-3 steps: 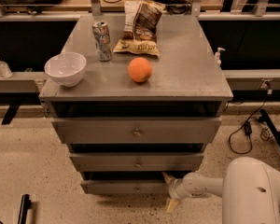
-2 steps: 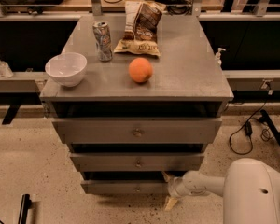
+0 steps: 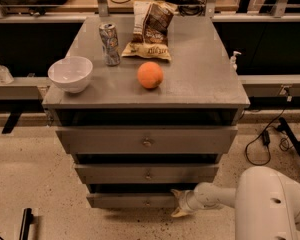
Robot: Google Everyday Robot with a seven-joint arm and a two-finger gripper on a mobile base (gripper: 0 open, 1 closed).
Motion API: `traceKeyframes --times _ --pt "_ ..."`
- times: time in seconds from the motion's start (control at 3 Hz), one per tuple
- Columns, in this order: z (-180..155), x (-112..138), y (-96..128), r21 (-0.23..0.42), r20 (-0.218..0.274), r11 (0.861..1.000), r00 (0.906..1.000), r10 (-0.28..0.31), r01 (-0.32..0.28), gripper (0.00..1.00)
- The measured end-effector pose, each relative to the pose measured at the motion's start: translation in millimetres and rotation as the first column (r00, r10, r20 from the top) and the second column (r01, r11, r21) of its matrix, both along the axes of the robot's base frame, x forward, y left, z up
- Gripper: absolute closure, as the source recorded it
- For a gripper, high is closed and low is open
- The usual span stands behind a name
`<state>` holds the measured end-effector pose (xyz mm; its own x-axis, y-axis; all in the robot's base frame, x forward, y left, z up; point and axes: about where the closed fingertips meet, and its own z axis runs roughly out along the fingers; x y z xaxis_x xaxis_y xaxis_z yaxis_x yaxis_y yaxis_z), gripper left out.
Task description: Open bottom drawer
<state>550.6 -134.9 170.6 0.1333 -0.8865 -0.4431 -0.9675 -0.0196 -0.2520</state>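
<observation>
Grey bottom drawer (image 3: 125,200) sits just left of the hand (image 3: 179,203) and looks barely open. The hand is at its right end; it is partly open and closing, not holding anything yet. Reaching step, I think: next it needs a firm hold, then a straight pull out.

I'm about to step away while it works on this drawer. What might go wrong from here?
The gripper sits at the right end of the bottom drawer, well off its central knob. A pull from there may slip or skew the drawer. A jolt to the cabinet might roll the orange or tip the upright can on top.
</observation>
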Motion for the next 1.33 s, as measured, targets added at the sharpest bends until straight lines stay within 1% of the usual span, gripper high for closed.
traceKeyframes --times 0.33,0.67,1.0,1.33 --pt "5.9 -14.1 -3.5 0.012 -0.014 1.000 0.9998 0.013 -0.013 0.63" --pt "12.9 -20.7 -4.1 0.021 -0.011 0.999 0.9995 0.031 -0.031 0.86" --pt "13.2 -20.7 -4.1 0.021 -0.011 0.999 0.9995 0.031 -0.031 1.00" --pt "13.3 -20.7 -4.1 0.021 -0.011 0.999 0.9995 0.031 -0.031 1.00"
